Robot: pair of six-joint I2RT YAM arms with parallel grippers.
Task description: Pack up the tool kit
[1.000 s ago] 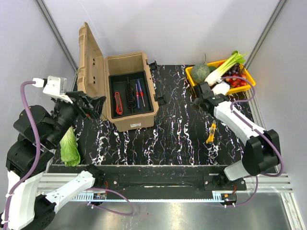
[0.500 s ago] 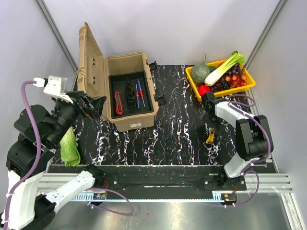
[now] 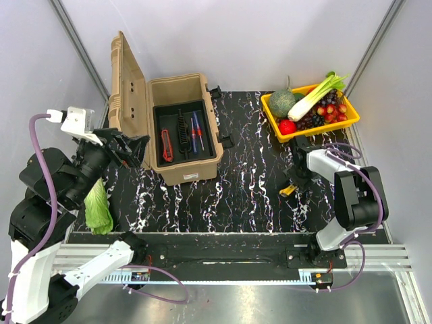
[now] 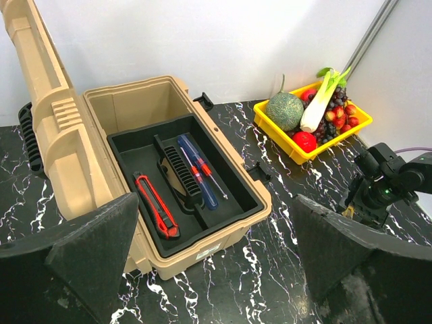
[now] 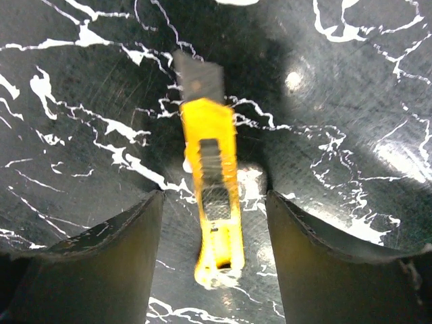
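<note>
straddling the yellow utility knife (image 5: pixel 210 169), the right gripper (image 5: pixel 214 196) stands part open, a dark pad on either side and neither touching. it is lined up along the handle, likely so the close lands on the narrow flanks. the knife lies flat on the glossy veined table (image 5: pixel 81 101): slim plastic body, ribbed slider. the left gripper (image 4: pixel 216 229) hangs wide and empty. just ahead of it, the tan ribbed toolbox (image 4: pixel 135 108) has its lid upright, exposing the black moulded tray (image 4: pixel 135 152), red knife (image 4: pixel 155 206) and screwdrivers (image 4: pixel 199 169).

The toolbox (image 4: pixel 175 260) was matt tan hard plastic with a smooth black plastic inner tray (image 4: pixel 138 155), the tabletop (image 5: pixel 81 81) glossy black veined with white like marble, and the utility knife (image 5: pixel 214 202) shiny yellow plastic with a dull grey metal blade (image 5: pixel 200 79).
</note>
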